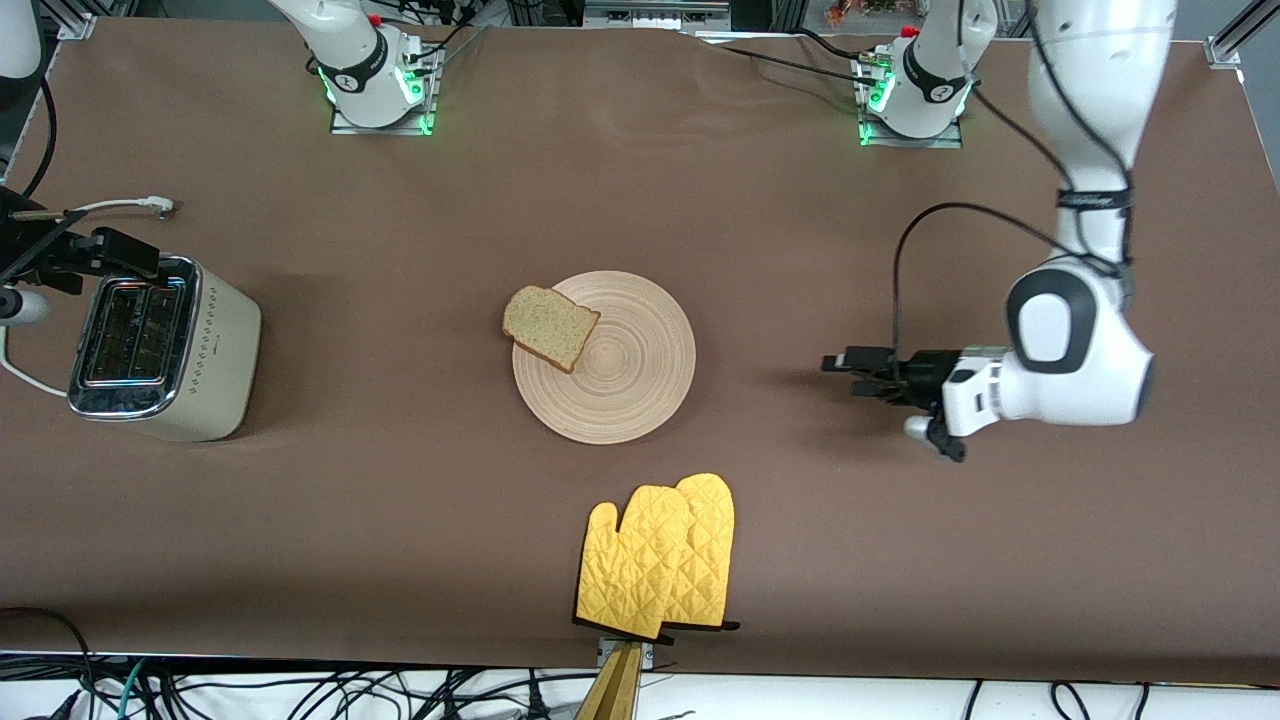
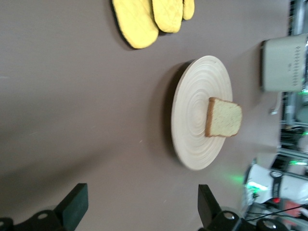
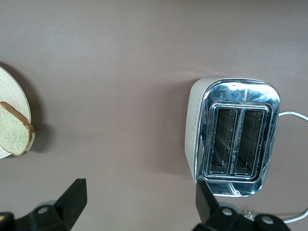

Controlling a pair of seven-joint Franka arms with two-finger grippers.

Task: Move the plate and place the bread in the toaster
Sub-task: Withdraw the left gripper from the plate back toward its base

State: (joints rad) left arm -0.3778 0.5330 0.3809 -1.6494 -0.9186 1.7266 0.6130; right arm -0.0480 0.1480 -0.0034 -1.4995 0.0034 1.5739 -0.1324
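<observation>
The beige wooden plate (image 1: 625,385) lies mid-table. The bread (image 1: 550,326) rests on its rim toward the right arm's end and overhangs it a little. The cream toaster (image 1: 190,350) stands at the right arm's end, both slots empty. My left gripper (image 1: 848,375) is open and empty, well above the table beside the plate toward the left arm's end. Its view shows the left gripper (image 2: 140,204), plate (image 2: 192,110), bread (image 2: 225,118) and toaster (image 2: 283,62). My right gripper (image 1: 80,262) is open and empty above the toaster's edge. Its view shows the right gripper (image 3: 139,195), toaster (image 3: 236,137), bread (image 3: 14,134) and plate (image 3: 12,96).
Two yellow oven mitts (image 1: 660,560) lie at the table's front edge, nearer the camera than the plate, and also show in the left wrist view (image 2: 149,19). The toaster's white cord (image 1: 120,205) trails on the table farther from the camera than the toaster.
</observation>
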